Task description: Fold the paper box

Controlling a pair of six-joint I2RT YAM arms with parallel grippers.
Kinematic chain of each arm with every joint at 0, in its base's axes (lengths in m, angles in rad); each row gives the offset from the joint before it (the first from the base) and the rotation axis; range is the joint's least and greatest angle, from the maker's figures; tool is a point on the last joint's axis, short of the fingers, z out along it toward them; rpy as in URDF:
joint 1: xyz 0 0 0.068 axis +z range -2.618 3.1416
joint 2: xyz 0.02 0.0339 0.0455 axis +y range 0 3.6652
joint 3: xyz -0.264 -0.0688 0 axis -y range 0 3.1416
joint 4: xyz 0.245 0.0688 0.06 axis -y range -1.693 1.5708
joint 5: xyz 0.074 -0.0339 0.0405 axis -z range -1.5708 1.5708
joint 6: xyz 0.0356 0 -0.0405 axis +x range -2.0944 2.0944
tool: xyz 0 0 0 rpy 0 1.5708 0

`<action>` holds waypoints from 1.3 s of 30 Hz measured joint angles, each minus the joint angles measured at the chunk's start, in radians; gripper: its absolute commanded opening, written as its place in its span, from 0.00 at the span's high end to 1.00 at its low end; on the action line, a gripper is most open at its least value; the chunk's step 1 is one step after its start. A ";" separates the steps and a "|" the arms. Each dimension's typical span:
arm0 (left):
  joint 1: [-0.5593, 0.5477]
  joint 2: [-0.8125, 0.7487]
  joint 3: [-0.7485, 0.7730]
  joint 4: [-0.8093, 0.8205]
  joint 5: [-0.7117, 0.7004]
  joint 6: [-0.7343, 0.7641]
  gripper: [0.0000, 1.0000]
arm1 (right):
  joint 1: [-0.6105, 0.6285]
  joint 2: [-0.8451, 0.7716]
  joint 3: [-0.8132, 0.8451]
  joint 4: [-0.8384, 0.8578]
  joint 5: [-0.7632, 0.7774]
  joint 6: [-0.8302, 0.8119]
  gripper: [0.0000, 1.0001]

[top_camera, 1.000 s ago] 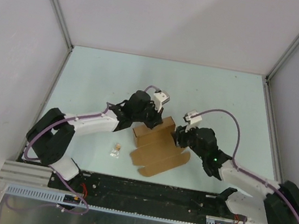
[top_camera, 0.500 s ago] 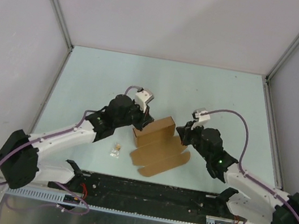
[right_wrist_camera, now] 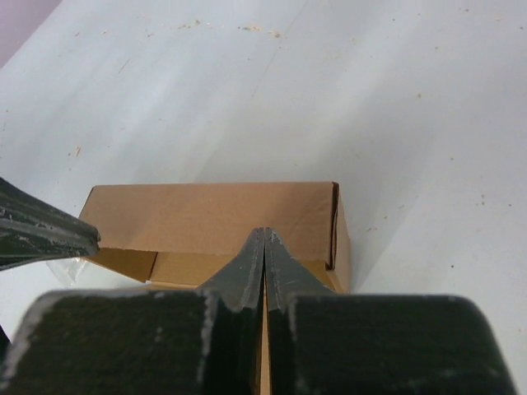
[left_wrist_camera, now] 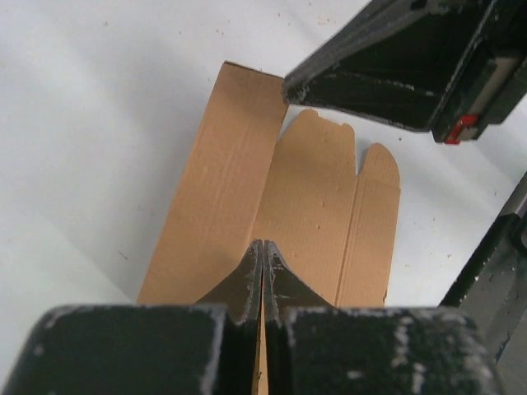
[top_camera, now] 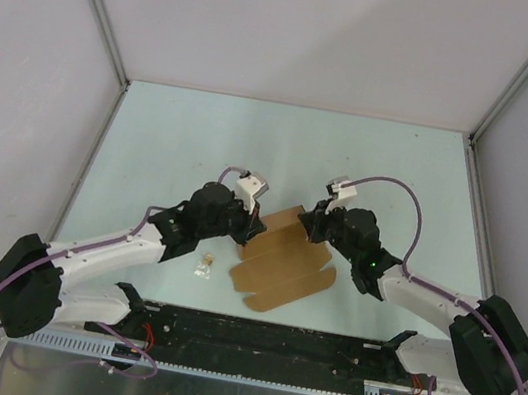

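Pale blue-green tabletop (top_camera: 183, 133) fills the floor of a small booth, closed in by plain grey-white walls (top_camera: 303, 22) on the left, far and right sides, with aluminium corner posts (top_camera: 94, 2) rising at the far corners. Small specks of dirt dot the surface in the wrist views.

At the middle of the table, the left gripper (left_wrist_camera: 262, 244) has its two black fingers pressed flat together, tips pointing mostly sideways over the cardboard. Nothing can be seen pinched between them. The right gripper (right_wrist_camera: 263, 233) is closed the same way, fingers touching along their length, its tips over the box's far right corner. Whether either pair of tips touches the cardboard cannot be told.

Between the two grippers lies the paper box (top_camera: 284, 262), plain brown cardboard, partly folded. In the right wrist view a long panel stands up with a short side panel bent at its right end. Nearer the arms, the sheet lies flat, with creased strips and rounded tabs.

Just left of the box, apart from it, sits a small clear plastic packet with something brown inside (top_camera: 204, 264).

Both arms reach in from the near corners, white links with purple cables, meeting at the box. A black mounting rail (top_camera: 261, 339) runs along the near edge.
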State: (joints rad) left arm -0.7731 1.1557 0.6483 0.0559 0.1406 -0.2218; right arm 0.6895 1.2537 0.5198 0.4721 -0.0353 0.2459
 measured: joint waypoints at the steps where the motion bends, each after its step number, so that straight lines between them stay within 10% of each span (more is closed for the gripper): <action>1: -0.002 -0.002 -0.004 0.000 -0.003 -0.001 1.00 | -0.003 0.008 0.002 0.010 -0.007 0.002 1.00; 39: -0.026 -0.037 -0.097 -0.002 -0.016 -0.034 1.00 | 0.005 0.122 0.004 0.058 -0.006 0.016 1.00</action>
State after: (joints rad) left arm -0.7990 1.1187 0.5510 0.0536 0.1249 -0.2554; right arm 0.6949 1.3758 0.5240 0.5304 -0.0414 0.2615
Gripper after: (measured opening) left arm 0.004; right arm 0.009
